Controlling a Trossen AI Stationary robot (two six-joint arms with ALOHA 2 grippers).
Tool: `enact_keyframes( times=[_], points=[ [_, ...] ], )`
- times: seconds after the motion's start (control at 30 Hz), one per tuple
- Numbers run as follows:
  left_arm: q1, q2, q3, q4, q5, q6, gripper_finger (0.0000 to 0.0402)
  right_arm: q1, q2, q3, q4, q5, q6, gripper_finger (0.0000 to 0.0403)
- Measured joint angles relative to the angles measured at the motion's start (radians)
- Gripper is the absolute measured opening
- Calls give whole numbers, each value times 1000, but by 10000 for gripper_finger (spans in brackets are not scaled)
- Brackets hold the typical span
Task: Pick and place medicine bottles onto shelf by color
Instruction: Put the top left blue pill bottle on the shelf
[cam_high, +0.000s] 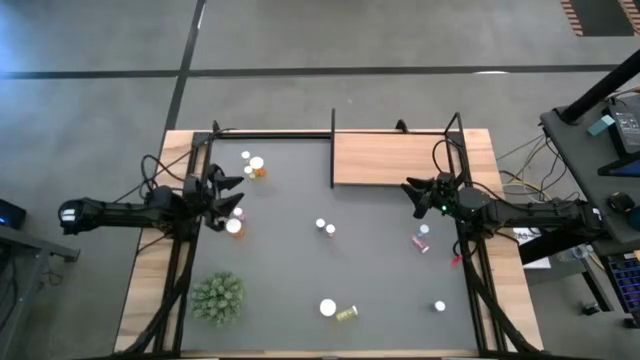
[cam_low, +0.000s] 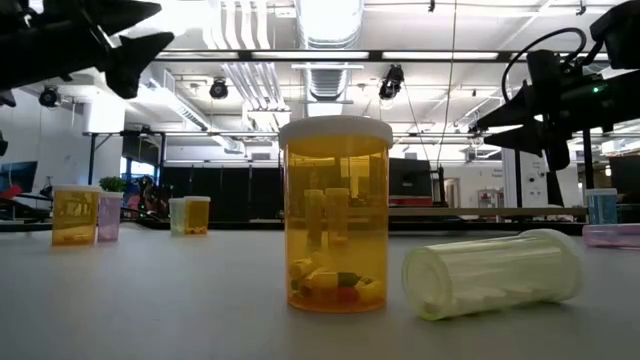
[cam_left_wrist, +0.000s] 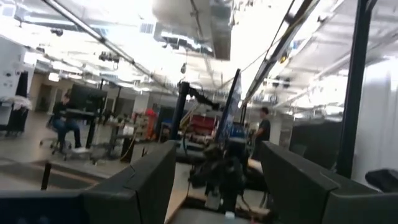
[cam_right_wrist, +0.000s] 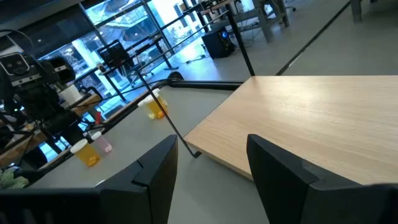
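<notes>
Left pincer (cam_high: 238, 194) hovers parted and empty at the left side of the grey mat (cam_high: 300, 260), beside an orange bottle (cam_high: 234, 226) and near a small cluster of bottles (cam_high: 253, 165) by the mat's far edge. Mid-mat stand two white-capped bottles (cam_high: 325, 227); toward the near edge an orange bottle (cam_low: 335, 215) stands upright with a yellow-green bottle (cam_low: 492, 273) lying on its side just beside it. Right pincer (cam_high: 412, 196) hangs parted and empty at the near edge of the bare wooden shelf (cam_high: 390, 158), with a pink bottle (cam_high: 422, 239) near it on the mat.
</notes>
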Motion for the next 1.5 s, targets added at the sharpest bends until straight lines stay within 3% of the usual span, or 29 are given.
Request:
enact_keyframes(
  times=[0.23, 0.37, 0.53, 0.9, 1.0, 1.3, 1.5],
  points=[
    [0, 36, 55, 28, -94, -52, 217, 0, 0, 0, 0, 0, 0, 183],
    [0, 100, 116, -7, -98, -54, 217, 0, 0, 0, 0, 0, 0, 183],
    [0, 233, 243, -90, -98, -55, 217, 0, 0, 0, 0, 0, 0, 183],
    [-1, 634, 522, -451, -92, -169, 217, 0, 0, 0, 0, 0, 0, 183],
    [-1, 740, 553, -426, -83, -208, 217, 0, 0, 0, 0, 0, 0, 183],
    [-2, 1027, 619, -413, 74, -210, 217, 0, 1, 0, -7, 0, 0, 183],
    [-2, 1154, 636, -279, 60, -209, 217, 0, 1, 0, -7, 0, 0, 183]
  ],
)
